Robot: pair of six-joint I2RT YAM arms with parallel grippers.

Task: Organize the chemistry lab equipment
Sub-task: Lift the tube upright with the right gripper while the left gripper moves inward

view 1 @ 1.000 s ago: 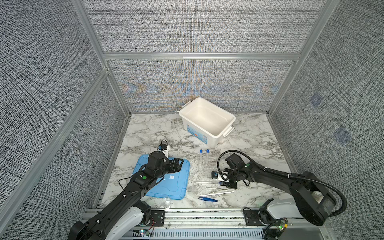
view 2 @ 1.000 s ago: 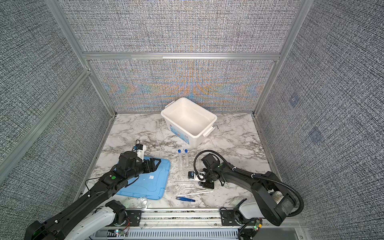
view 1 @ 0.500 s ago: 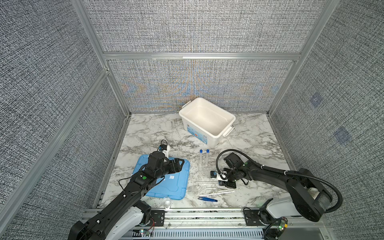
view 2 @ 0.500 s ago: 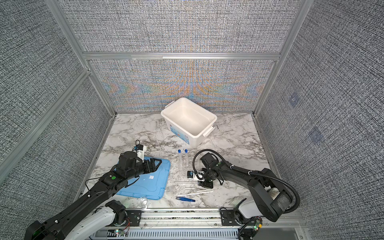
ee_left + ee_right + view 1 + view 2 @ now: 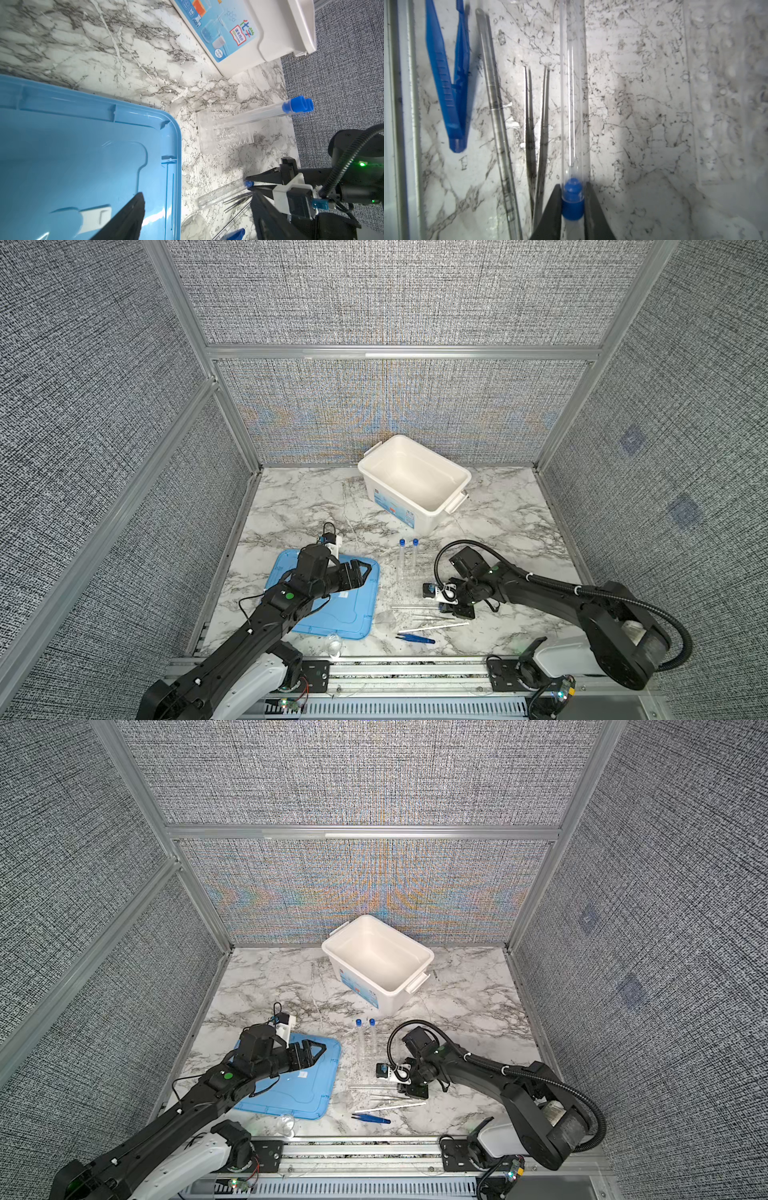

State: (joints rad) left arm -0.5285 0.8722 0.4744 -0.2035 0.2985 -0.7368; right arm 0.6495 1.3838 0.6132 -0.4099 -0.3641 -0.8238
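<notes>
A slim clear blue-capped tube (image 5: 572, 104) lies flat on the marble. My right gripper (image 5: 572, 205) is shut on its blue cap, one finger against each side; both top views show it low over the table (image 5: 451, 609). Two more capped tubes (image 5: 408, 556) stand in the clear rack (image 5: 225, 133). Silver tweezers (image 5: 536, 124), a thin white stick (image 5: 434, 627) and blue tweezers (image 5: 415, 639) lie beside the held tube. Small clear glass dishes sit by the lid's corner (image 5: 386, 620) and at the front edge (image 5: 334, 644). My left gripper (image 5: 363, 572) hovers open over the lid, holding nothing.
The large white tub (image 5: 386, 506) stands open at the back centre. The flat light-blue lid (image 5: 332, 614) lies front left under my left arm. Grey fabric walls enclose three sides, and a metal rail (image 5: 395, 668) runs along the front edge.
My right gripper's jaws have narrowed onto the tube's blue cap. Neither arm has visibly shifted, and the left gripper stays open.
</notes>
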